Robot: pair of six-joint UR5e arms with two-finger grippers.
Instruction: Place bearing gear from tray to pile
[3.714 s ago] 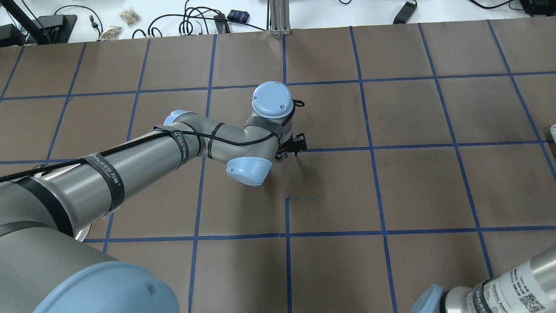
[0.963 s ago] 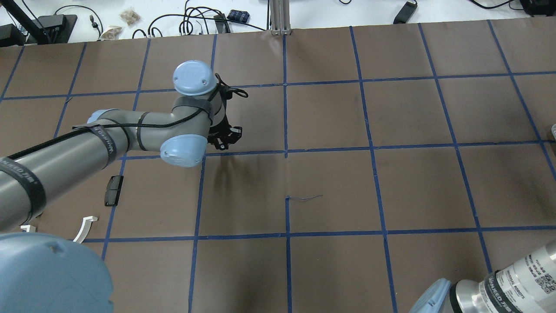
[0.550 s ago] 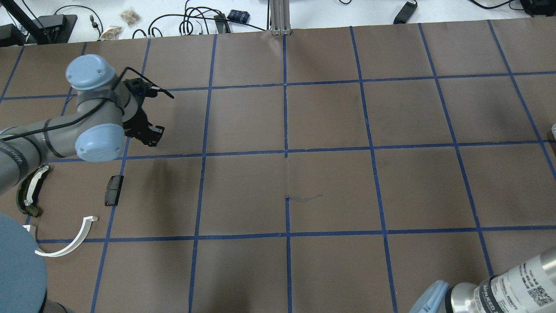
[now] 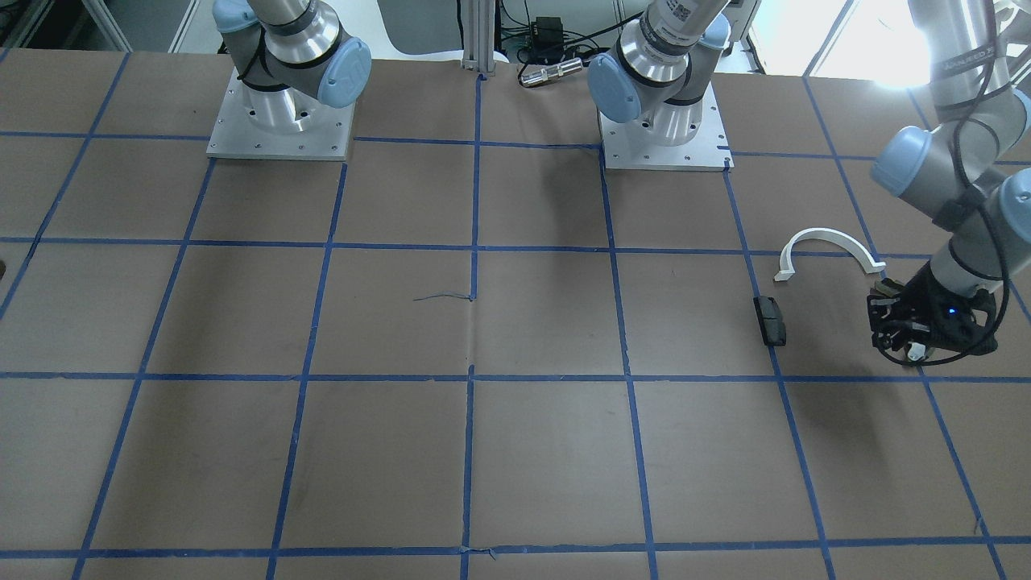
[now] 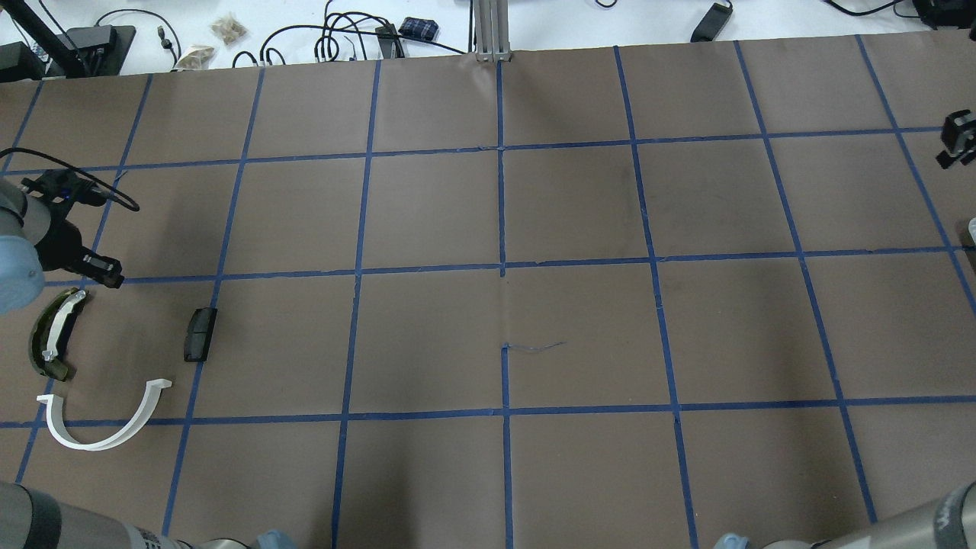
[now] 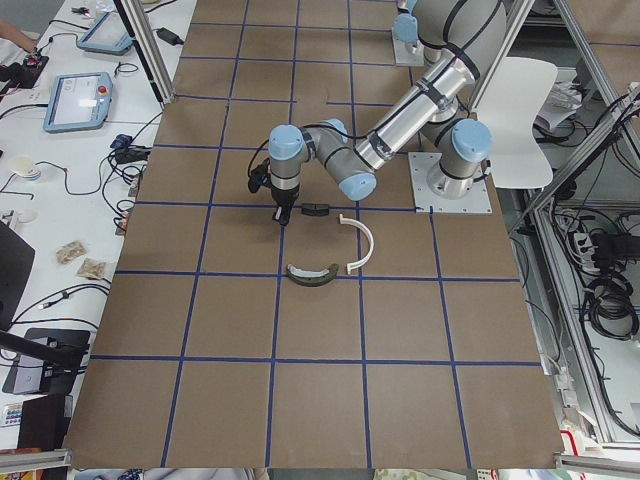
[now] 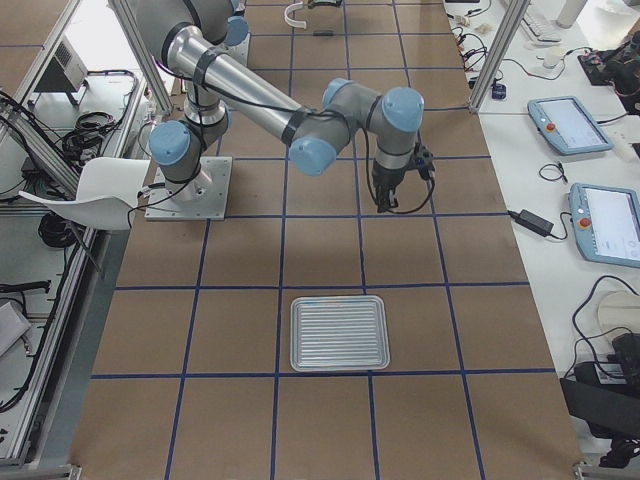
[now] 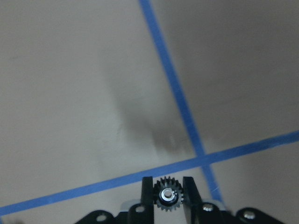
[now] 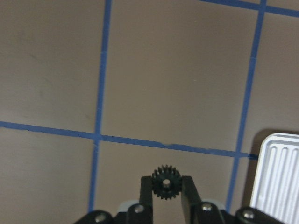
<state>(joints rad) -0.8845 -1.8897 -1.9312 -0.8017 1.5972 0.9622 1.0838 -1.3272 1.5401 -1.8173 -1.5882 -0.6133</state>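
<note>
Jaws of the left gripper [image 8: 167, 183] pinch a small black toothed bearing gear [image 8: 168, 197] at the table's left edge, beside the pile of loose parts [image 5: 53, 335]; the right gripper [image 9: 166, 180] clamps a second black gear [image 9: 166, 184]. Likely light, rigid; hold across teeth.

Olive curved piece [image 4: 884, 287] — mostly hidden behind the left tool [image 4: 912, 351] in the front view. Overhead, right tool [image 5: 959, 139] clipped at frame edge. Tray [image 9: 280, 172] cropped in right wrist view.

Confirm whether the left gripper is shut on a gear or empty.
Shut on a gear: the left wrist view shows the bearing gear pinched between both fingers of the left gripper.
</note>
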